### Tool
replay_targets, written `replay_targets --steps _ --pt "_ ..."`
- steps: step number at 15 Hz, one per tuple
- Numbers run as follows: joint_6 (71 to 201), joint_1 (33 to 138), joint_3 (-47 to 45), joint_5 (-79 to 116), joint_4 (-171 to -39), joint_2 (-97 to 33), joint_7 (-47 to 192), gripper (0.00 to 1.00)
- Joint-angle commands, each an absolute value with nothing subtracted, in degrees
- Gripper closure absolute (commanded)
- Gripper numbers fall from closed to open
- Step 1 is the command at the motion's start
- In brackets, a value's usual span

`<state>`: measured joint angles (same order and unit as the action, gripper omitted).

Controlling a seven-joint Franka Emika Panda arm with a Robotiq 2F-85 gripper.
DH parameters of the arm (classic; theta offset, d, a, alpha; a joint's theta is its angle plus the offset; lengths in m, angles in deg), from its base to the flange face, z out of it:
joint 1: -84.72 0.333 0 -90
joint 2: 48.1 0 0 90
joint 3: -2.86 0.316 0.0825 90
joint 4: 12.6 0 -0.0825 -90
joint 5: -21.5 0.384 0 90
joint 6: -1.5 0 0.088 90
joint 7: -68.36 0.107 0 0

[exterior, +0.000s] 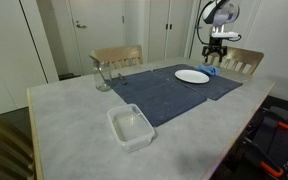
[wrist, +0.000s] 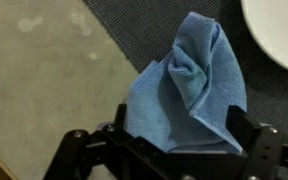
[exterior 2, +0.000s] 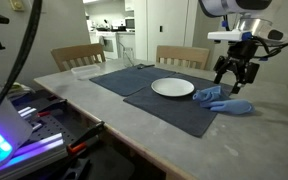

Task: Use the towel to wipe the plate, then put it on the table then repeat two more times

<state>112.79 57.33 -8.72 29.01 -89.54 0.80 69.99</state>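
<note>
The crumpled light-blue towel [wrist: 189, 85] lies half on a dark-blue mat, half on the marbled table [wrist: 44, 70], right beside the round white plate [wrist: 284, 30]. My gripper [wrist: 179, 128] is open, one finger on each side of the towel, and the cloth lies loose between them. In both exterior views the gripper [exterior 2: 236, 78] [exterior: 218, 58] hangs just over the towel [exterior 2: 222, 98] [exterior: 211, 71], and the plate [exterior 2: 172, 88] [exterior: 192, 76] rests on the mat next to it.
Two dark-blue mats cover the middle of the table [exterior: 74, 120]. A clear plastic container [exterior: 131, 127] stands near the front edge and a glass jar [exterior: 102, 78] at the far side. Wooden chairs [exterior 2: 180, 56] line the table.
</note>
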Motion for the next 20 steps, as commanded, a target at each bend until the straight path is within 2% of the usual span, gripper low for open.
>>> replay_targets --steps 1,20 --pt "110.85 54.96 -5.95 32.81 -88.45 1.52 64.50 0.00" --pt "118.39 56.18 -6.12 28.20 -91.18 1.96 52.42 0.00"
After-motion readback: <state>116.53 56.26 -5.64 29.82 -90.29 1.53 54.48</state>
